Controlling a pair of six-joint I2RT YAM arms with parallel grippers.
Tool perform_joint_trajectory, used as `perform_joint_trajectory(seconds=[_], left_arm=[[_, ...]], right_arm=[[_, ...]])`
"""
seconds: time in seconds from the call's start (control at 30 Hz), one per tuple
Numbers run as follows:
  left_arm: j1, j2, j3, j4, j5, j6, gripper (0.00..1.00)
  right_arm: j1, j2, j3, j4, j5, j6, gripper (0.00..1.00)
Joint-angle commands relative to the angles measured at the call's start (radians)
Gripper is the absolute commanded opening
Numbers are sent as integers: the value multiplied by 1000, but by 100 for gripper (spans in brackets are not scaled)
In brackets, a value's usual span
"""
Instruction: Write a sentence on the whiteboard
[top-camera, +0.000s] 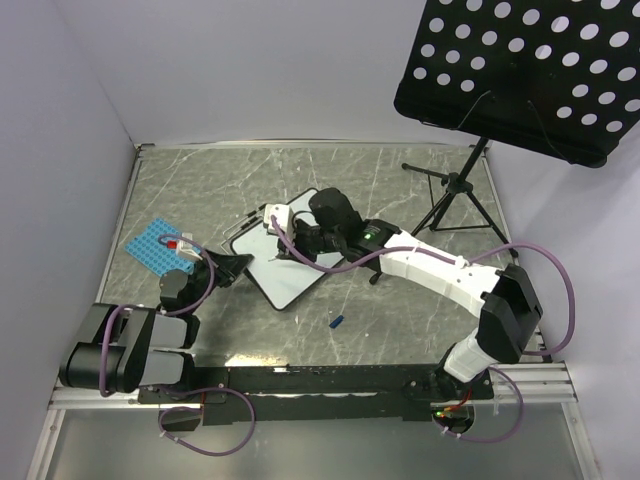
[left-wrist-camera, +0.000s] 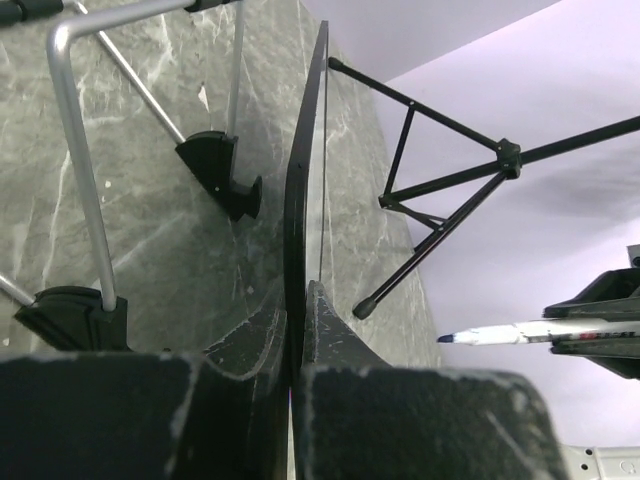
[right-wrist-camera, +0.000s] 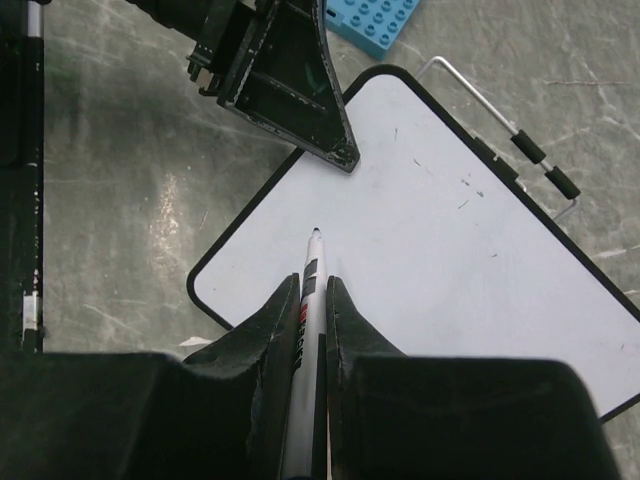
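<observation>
With right gripper (right-wrist-camera: 311, 284) clamped on marker (right-wrist-camera: 302, 345), aims tip at whiteboard (right-wrist-camera: 450, 230), toward left gripper (left-wrist-camera: 295, 305). Pinches whiteboard's near-left edge there. Held up off table (top-camera: 200, 190), long axis near-left to far-right.

Studded plate (top-camera: 152, 245) left of whiteboard (top-camera: 288, 274)

The left arm (top-camera: 130, 345) is grey and black, built of rounded, drum-like joints. A white block (top-camera: 182, 250) with a red spot sits at its wrist. The right arm (top-camera: 440, 268) has white shells on its long links and black, blocky joints, with a small green light (top-camera: 372, 232) near the wrist. A purple cable (top-camera: 566, 290) loops along each arm. The left gripper (left-wrist-camera: 297, 312) and right gripper (right-wrist-camera: 312, 285) have matte black fingers (right-wrist-camera: 275, 320), scuffed pale along the edges.
</observation>
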Motion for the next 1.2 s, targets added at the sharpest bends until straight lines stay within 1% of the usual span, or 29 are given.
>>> perform_joint_trajectory(seconds=[0.0,0.1,0.33,0.47,0.7,0.9,1.0,1.03,1.07,1.1,1.13,1.17], left_arm=[[-4,5,-89,249,37,22,1],[-6,-32,-87,192,36,39,1],[-6,-160,-95,59,8,59,1],[-6,-236,-89,-39,0,83,1],[-6,-266,-92,-85,0,94,1],[-6,-235,-96,-55,9,62,1],[-6,-210,-87,-35,22,31,1],[-6,-203,-86,-38,23,27,1],[-6,-200,-84,-38,23,27,1],[-6,-195,-87,-36,25,31,1],[-6,-196,-89,-32,23,36,1],[-6,-200,-98,-30,23,45,1]], right_arm=[[-2,15,-21,94,-18,7,0],[-4,1,-43,123,-24,12,0],[-13,6,-29,114,-21,24,0],[-20,35,27,75,-26,29,0],[-31,50,63,55,-33,53,0],[-40,50,78,29,-53,66,0],[-56,67,141,-46,-87,55,0],[-62,87,199,-111,-98,53,0],[-69,96,228,-151,-114,52,0],[-91,110,256,-187,-165,34,0],[-102,113,303,-251,-186,27,0],[-111,115,319,-274,-205,17,0]])
